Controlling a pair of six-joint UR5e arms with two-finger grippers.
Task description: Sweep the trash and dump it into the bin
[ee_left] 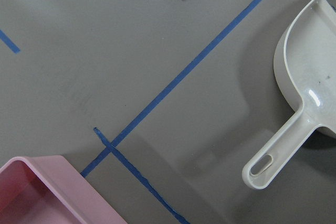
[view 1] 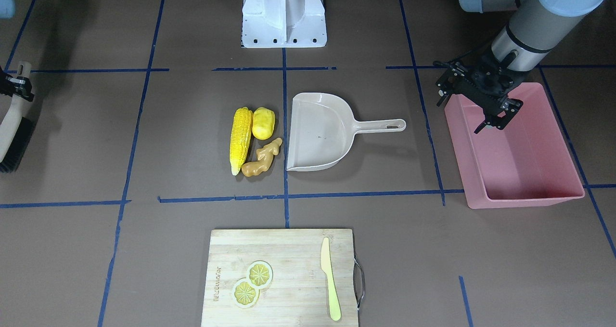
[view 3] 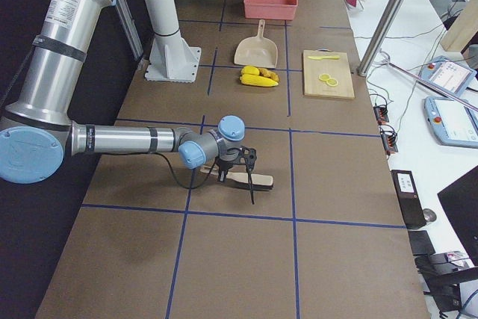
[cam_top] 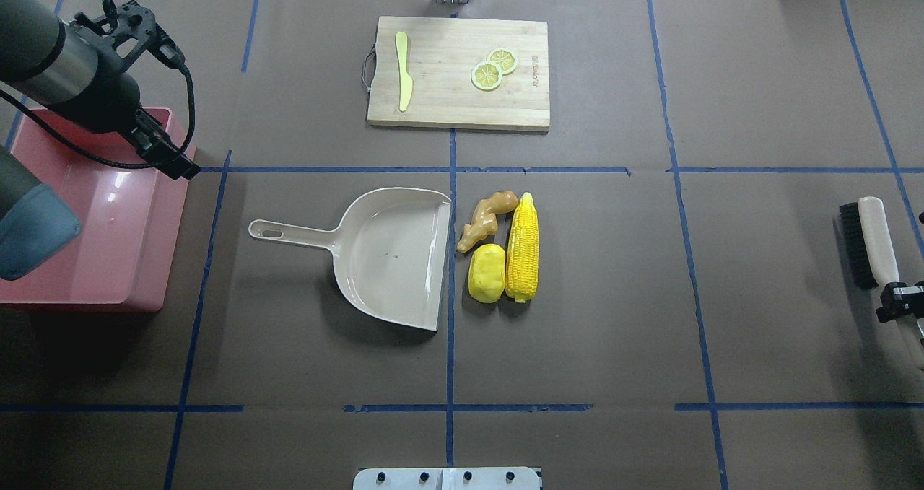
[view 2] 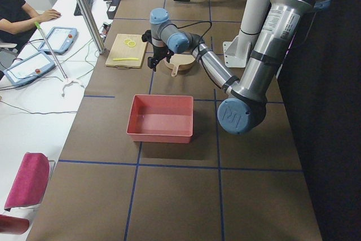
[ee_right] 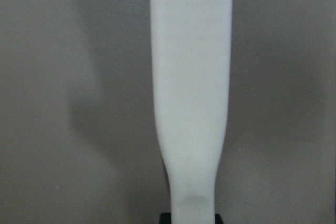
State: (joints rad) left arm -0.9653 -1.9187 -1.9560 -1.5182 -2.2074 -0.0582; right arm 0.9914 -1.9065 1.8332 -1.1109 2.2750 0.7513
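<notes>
Claw on right (cam_top: 899, 306) tight around brush handle (cam_top: 875, 239); left claw (view 1: 492, 122) agape, empty, over bin (view 1: 524, 202).

Wooden cutting board (cam_top: 440, 107) at far middle of table (cam_top: 613, 295), metal handle at left end. Pale yellow knife (cam_top: 403, 71) on board's left part; two overlapping lemon slices (cam_top: 494, 68) right of it. Beige dustpan (cam_top: 390, 259) flat mid-table, handle pointing left. White-handled brush (cam_top: 873, 237) at right end, dark bristles facing left. Blue tape lines (cam_top: 451, 374) grid brown cover.

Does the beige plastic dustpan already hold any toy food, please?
No, the beige dustpan is bare; yellow corn cob, potato and ginger root lie beside it.
</notes>
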